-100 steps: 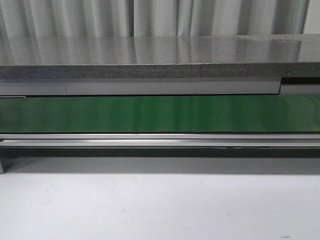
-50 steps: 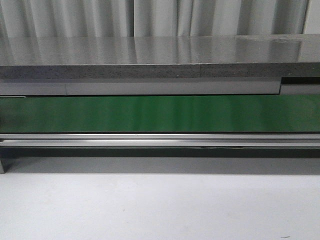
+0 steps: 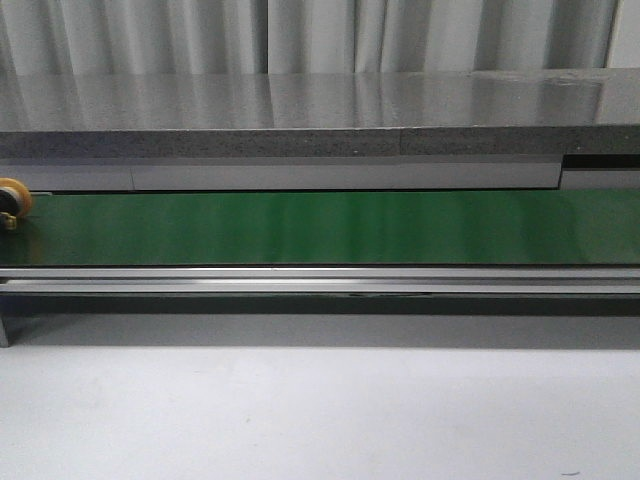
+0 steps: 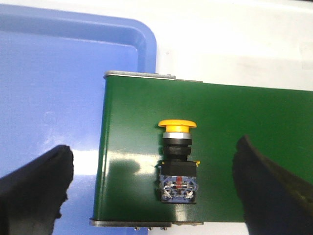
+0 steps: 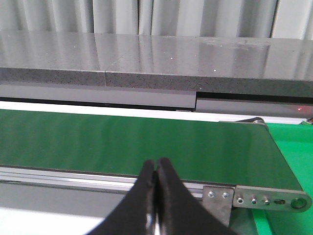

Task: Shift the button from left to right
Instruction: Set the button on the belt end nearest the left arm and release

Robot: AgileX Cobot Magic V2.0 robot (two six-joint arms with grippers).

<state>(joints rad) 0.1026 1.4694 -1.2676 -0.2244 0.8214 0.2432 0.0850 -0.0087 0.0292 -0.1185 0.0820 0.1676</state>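
The button (image 4: 177, 159) lies on its side on the green belt (image 4: 254, 122) near the belt's end, yellow cap pointing away from my left wrist, black body with red-blue marking toward it. My left gripper (image 4: 156, 191) is open, its fingers (image 4: 34, 188) wide on both sides of the button and not touching it. In the front view the button's yellow cap (image 3: 12, 200) shows at the belt's far left edge. My right gripper (image 5: 156, 169) is shut and empty, in front of the belt's right end; neither gripper shows in the front view.
A blue tray (image 4: 54, 88) lies beside the belt's left end. A grey stone-like shelf (image 3: 320, 110) runs behind the belt (image 3: 320, 225), a metal rail (image 3: 320, 280) along its front. A green surface (image 5: 293, 147) lies past the belt's right end bracket (image 5: 254, 198).
The button's yellow cap has appeared at the far left edge of the belt in the front view; before, the belt was bare there.
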